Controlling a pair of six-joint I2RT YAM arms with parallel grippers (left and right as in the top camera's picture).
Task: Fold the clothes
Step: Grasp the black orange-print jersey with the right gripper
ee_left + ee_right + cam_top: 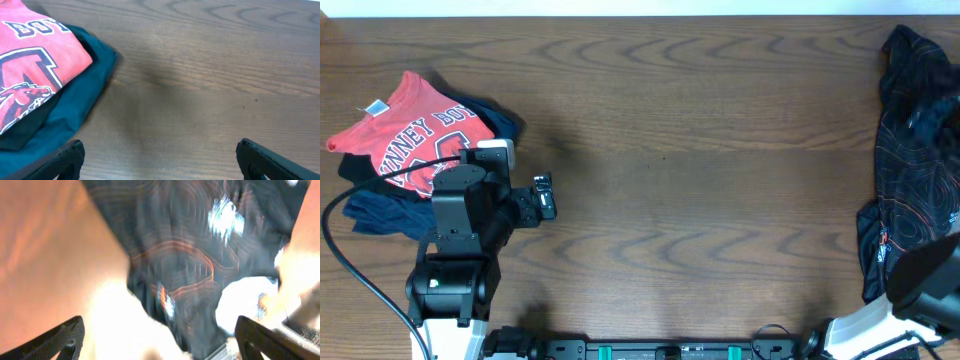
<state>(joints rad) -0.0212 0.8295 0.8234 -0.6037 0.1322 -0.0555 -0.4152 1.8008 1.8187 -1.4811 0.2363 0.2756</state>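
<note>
The black jersey [918,150] with thin orange contour lines lies crumpled at the table's far right edge. It fills the blurred right wrist view [200,265], ahead of the fingers. My right gripper [157,340] is open and empty, above the jersey; in the overhead view it shows blurred over the jersey at the right edge, with the right arm's body at the bottom right corner. My left gripper [544,196] is open and empty over bare wood, just right of the red and navy shirts; its two fingers stand wide apart in the left wrist view [160,162].
A red T-shirt with white letters [410,130] lies on a navy shirt [380,210] at the left; both show in the left wrist view [35,75]. The wooden table [700,180] spreads between the two piles. The arm bases stand at the front edge.
</note>
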